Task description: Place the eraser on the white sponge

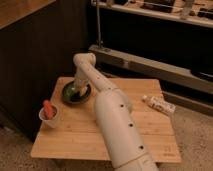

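Note:
My gripper (75, 89) reaches down from the arm's bent elbow (84, 60) into or just over the green bowl (76, 94) at the back left of the wooden table (150, 135). My white arm (115, 125) crosses the middle of the table and hides what lies behind it. No small black eraser shows in the camera view; it is hidden or out of view. The thin white sponge does not show either.
A white cup (48, 116) holding an orange-red object stands at the table's left edge. A white patterned tube (159, 105) lies at the right edge. A dark cabinet wall stands at the left, and a metal shelf rail (150, 65) runs behind the table.

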Robot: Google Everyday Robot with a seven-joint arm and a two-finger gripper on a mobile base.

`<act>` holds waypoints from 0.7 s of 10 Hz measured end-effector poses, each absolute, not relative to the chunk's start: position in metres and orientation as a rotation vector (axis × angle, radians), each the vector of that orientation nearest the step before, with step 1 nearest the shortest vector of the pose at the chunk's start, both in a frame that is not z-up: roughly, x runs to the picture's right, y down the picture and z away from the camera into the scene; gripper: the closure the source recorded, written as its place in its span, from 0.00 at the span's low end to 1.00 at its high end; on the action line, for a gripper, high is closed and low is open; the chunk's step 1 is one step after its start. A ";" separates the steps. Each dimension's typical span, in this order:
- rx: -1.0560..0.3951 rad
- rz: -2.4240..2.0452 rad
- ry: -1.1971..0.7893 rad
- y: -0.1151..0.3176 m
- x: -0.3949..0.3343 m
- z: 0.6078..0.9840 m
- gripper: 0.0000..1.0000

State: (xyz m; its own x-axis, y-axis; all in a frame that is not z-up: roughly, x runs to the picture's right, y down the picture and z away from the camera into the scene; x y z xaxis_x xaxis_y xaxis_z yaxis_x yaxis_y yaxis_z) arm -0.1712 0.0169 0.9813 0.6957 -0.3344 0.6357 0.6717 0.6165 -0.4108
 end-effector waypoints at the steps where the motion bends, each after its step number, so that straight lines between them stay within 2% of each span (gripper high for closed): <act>1: -0.703 -0.612 -0.541 0.020 -0.172 0.985 0.86; 3: -0.714 -0.612 -0.529 0.020 -0.172 0.989 0.99; 7: -0.721 -0.624 -0.526 0.018 -0.172 0.984 1.00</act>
